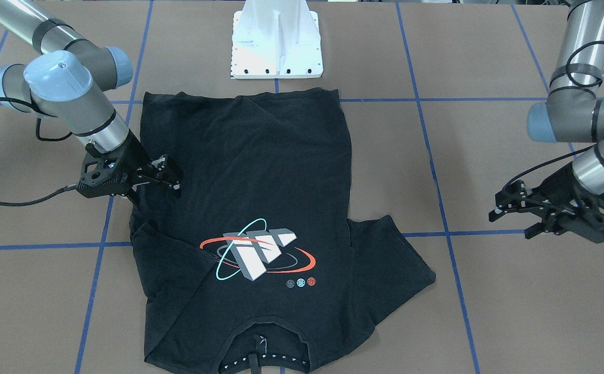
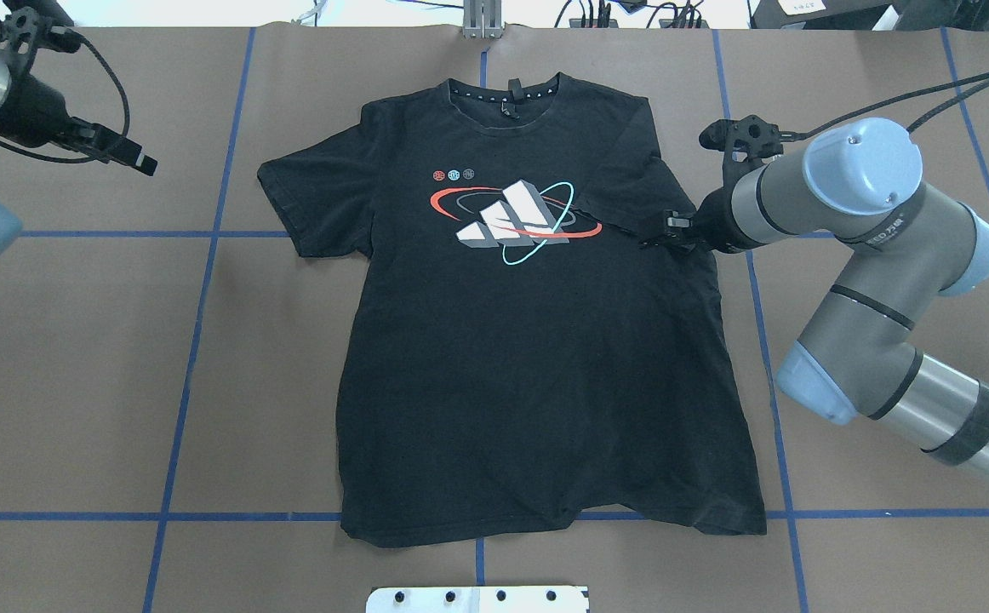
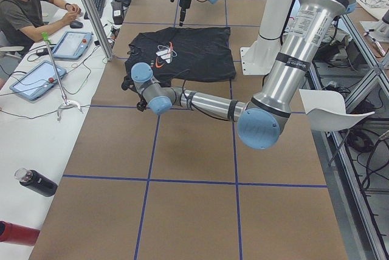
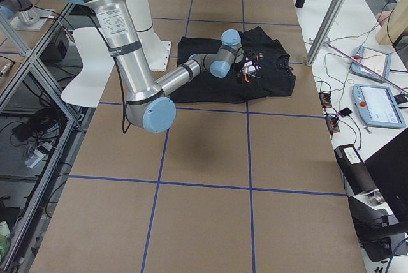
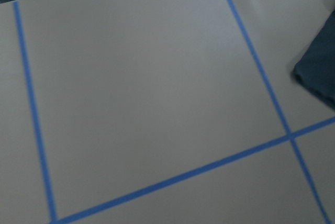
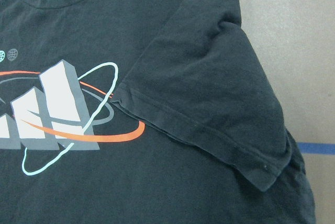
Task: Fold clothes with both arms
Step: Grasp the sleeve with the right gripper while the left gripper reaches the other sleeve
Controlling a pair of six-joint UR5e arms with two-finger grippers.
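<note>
My brown table, gridded with blue tape lines, carries the black T-shirt lying flat, collar toward the far edge, 1 sleeve folded inward. My white pedestal stands at the near edge.

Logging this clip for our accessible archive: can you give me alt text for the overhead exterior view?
A black T-shirt lies flat, print up, on a blue-gridded brown table, one sleeve folded in over the chest. The right gripper is at that folded sleeve; the left gripper is off the shirt, over bare table.
</note>
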